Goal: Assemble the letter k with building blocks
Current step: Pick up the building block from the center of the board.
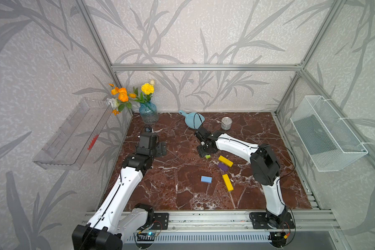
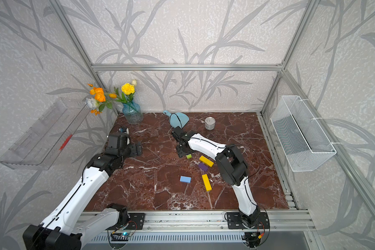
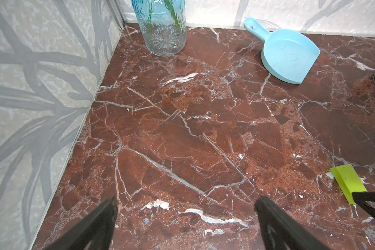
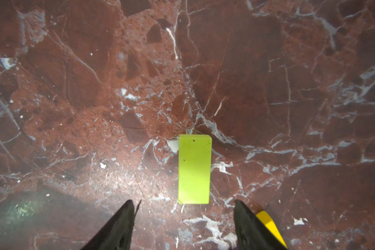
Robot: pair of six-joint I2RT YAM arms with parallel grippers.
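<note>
In both top views the right gripper (image 1: 205, 152) is hanging over the lime green block (image 1: 207, 156). One yellow bar (image 1: 225, 161), the purple block (image 1: 223, 166), the other yellow bar (image 1: 227, 182) and the light blue block (image 1: 206, 179) are lying scattered nearby. The left gripper (image 1: 161, 149) is hovering well apart from them.

In the left wrist view, the left gripper's fingers (image 3: 100, 223) are standing wide apart over the bare marble table (image 3: 204, 129).

In the right wrist view, the right gripper's fingers (image 4: 121, 223) are standing apart on either side of the lime green block's near end, not touching it.

Marble tabletop (image 1: 171, 184), scattered blocks (image 1: 223, 166), dustpan (image 1: 193, 120), tin can (image 1: 226, 123), vase (image 1: 148, 113)
</note>
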